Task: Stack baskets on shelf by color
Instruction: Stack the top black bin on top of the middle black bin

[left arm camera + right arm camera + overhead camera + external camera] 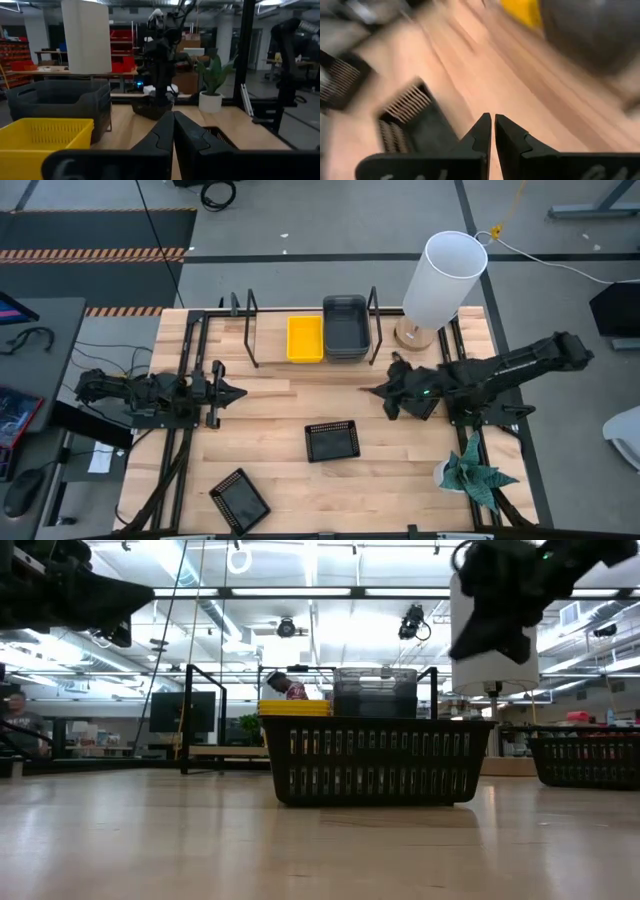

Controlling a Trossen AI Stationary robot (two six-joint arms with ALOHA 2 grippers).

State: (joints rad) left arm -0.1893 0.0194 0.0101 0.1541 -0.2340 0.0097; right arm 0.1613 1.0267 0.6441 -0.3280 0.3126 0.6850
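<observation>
On the shelf [270, 366] at the table's far side a yellow basket [305, 338] sits beside a dark grey basket stack [345, 328]; both also show in the left wrist view, yellow basket [45, 137] and grey basket [60, 102]. One black mesh basket [332, 441] stands on the table's middle, close in the low view [378, 760]. Another black mesh basket [240, 500] lies near the near-left edge. My left gripper [240, 392] hovers shut at the table's left, holding nothing. My right gripper [366, 390] hovers shut right of centre, above and beyond the middle black basket [407, 125].
A tall white cylinder [443, 280] on a wooden base stands at the far right. A small potted plant [470, 472] sits near the right edge. Black shelf uprights [250, 330] rise at the far side. Bare wood lies between the two grippers.
</observation>
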